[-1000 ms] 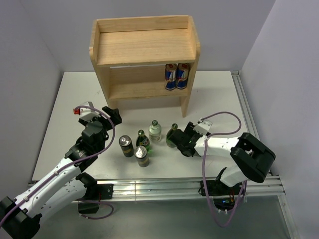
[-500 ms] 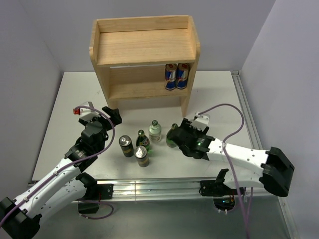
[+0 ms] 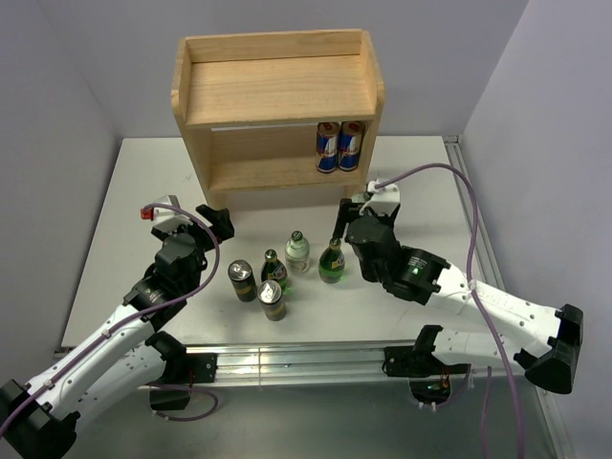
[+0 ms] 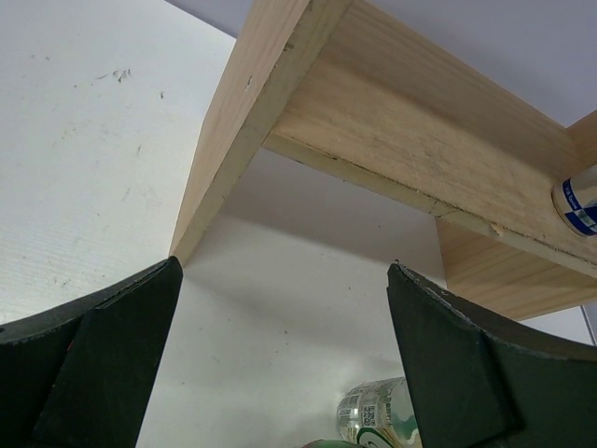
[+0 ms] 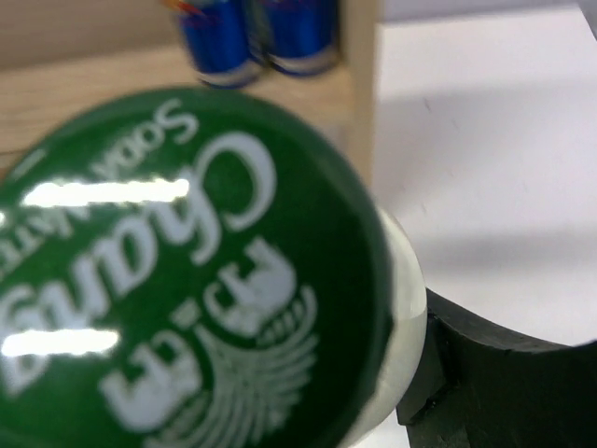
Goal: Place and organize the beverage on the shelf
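The light-wood shelf (image 3: 277,91) stands at the back of the table, with two blue cans (image 3: 339,146) at the right end of its lower tier. My right gripper (image 3: 340,234) is shut on a green-capped bottle (image 3: 332,261), which is held up in front of the shelf's right side. In the right wrist view the bottle's green cap (image 5: 187,280) fills the frame, one finger (image 5: 504,392) presses its right side, and the blue cans (image 5: 252,33) show beyond. My left gripper (image 3: 218,222) is open and empty near the shelf's left leg (image 4: 233,140).
A clear bottle (image 3: 297,251), two green bottles (image 3: 275,271) and two dark cans (image 3: 242,280) (image 3: 273,301) stand in a cluster between my arms. The clear bottle (image 4: 378,415) shows low in the left wrist view. The shelf's top board is bare.
My right arm has swung out to the right, and its wrist has moved toward the shelf with the green-capped bottle. The bottle has been lifted well off the table. The left arm has not moved.
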Controlling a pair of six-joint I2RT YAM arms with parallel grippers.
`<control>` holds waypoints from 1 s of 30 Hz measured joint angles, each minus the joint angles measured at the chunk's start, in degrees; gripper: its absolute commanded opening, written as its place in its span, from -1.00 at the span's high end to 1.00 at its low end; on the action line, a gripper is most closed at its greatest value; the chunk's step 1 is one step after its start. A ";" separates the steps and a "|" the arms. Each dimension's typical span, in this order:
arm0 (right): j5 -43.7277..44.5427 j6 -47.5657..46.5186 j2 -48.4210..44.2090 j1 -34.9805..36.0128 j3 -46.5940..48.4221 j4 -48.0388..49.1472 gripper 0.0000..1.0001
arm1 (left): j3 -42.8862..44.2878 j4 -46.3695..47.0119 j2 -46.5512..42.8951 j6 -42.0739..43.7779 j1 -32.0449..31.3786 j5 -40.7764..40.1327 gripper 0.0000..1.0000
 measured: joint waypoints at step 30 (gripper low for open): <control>-11.63 -36.24 36.63 -15.37 65.31 7.04 1.00 | -0.79 0.20 -1.97 0.20 0.00 1.60 -0.99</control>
